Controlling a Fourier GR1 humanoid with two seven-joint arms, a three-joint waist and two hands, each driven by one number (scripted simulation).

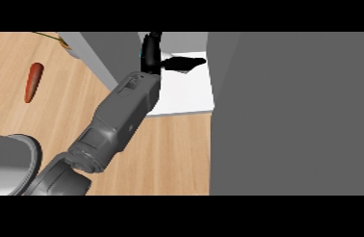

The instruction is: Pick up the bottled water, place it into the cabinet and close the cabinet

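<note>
My left hand (151,52) reaches into the open cabinet, above its white shelf (186,91). Its fingers point straight away from me and the thumb (183,63) sticks out to the right over the shelf, with a pale, clear thing, likely the bottle, between them. A thin cyan sliver (142,54) shows along the hand's left edge; it may be the bottled water, but the hand hides part of it. My grey forearm (113,120) runs up from the lower left. A wide grey cabinet door (288,115) fills the right side. My right hand does not show.
An orange carrot (32,82) lies on the wooden counter (171,154) at the left. A grey pan (16,164) sits at the lower left edge. A grey cabinet panel (103,58) stands left of the shelf.
</note>
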